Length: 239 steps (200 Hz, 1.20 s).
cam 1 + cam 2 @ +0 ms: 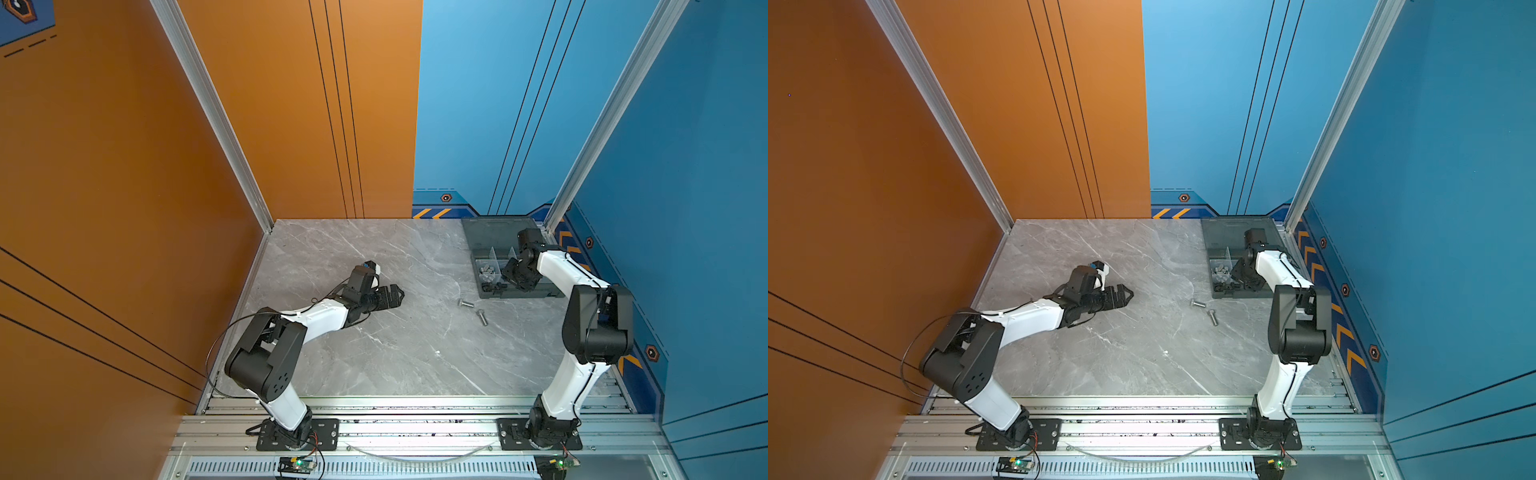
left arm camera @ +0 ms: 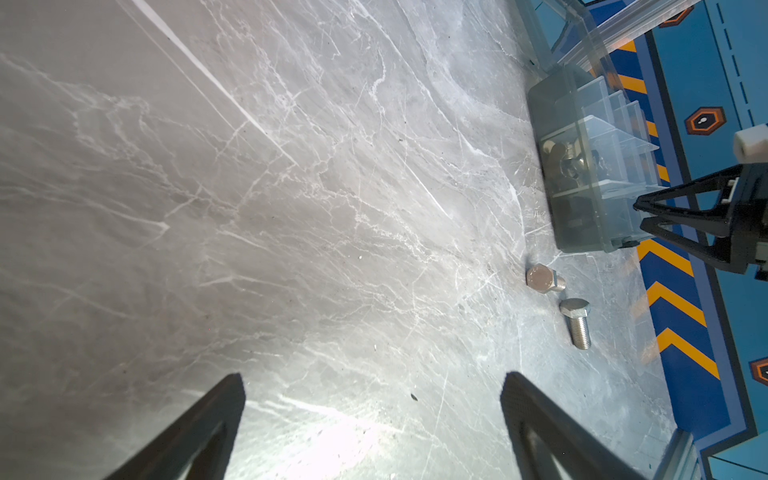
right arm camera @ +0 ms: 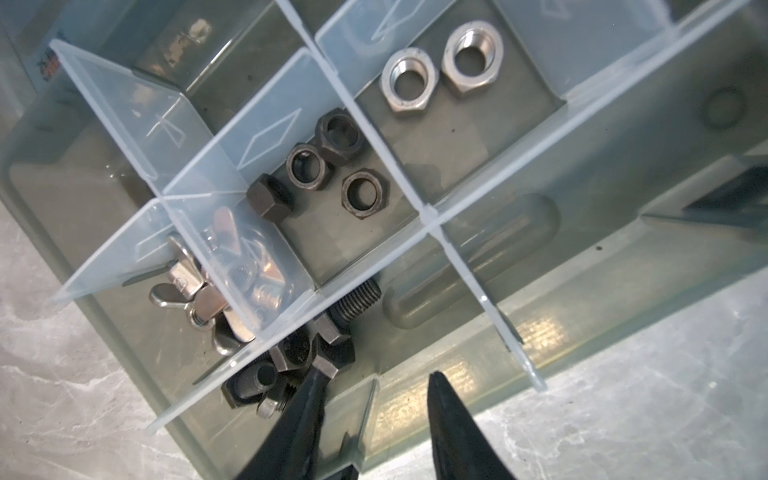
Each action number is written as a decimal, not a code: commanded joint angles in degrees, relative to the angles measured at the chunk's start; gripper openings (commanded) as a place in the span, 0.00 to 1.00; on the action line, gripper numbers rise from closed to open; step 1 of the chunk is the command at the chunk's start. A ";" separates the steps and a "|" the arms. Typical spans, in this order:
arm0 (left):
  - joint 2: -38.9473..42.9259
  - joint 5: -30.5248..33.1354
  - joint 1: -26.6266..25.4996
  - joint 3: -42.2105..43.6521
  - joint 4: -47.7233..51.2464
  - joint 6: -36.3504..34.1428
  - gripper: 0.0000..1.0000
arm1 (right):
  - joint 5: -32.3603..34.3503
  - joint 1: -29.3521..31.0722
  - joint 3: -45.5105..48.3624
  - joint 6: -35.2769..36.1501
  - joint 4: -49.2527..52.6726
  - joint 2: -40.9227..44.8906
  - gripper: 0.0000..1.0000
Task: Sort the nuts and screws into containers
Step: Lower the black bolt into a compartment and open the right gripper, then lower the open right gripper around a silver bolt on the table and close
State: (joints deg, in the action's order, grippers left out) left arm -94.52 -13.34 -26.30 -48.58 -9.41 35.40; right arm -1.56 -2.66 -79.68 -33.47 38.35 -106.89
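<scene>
The right fingers [image 3: 446, 415], half open and empty, hang over black screws [image 3: 291, 357] in the box [image 1: 486, 235]. Best to open wider, then rise straight. The left fingers [image 2: 528, 415] are wide and empty. Two silver screws [image 1: 465, 304] lie on the table [image 1: 374, 353], at the box's seven o'clock.

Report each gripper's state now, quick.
Left gripper: open, holding nothing.
Right gripper: open, holding nothing, above the organizer box.

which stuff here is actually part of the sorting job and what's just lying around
Job: silver hex bolts on the table, organizer box, and in it silver hex nuts, black hex nuts, wing nuts, black bolts.
Lying about: clear tube on the front rail.
</scene>
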 commanded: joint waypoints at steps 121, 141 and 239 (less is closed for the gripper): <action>-1.82 -0.99 -0.15 -2.27 0.66 -0.04 0.98 | -9.86 9.50 4.52 29.50 13.45 11.46 0.57; -1.81 -1.08 -0.24 -2.31 0.73 -0.05 0.98 | -7.15 12.02 5.06 30.61 14.44 9.61 0.58; -1.28 -0.37 -0.26 -2.42 1.72 -0.23 0.98 | -3.49 15.40 2.00 31.53 16.33 -0.23 0.60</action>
State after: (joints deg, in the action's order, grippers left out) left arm -95.53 -13.56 -26.30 -49.58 -9.17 35.40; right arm -6.98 12.08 -75.77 -3.18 52.14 -105.82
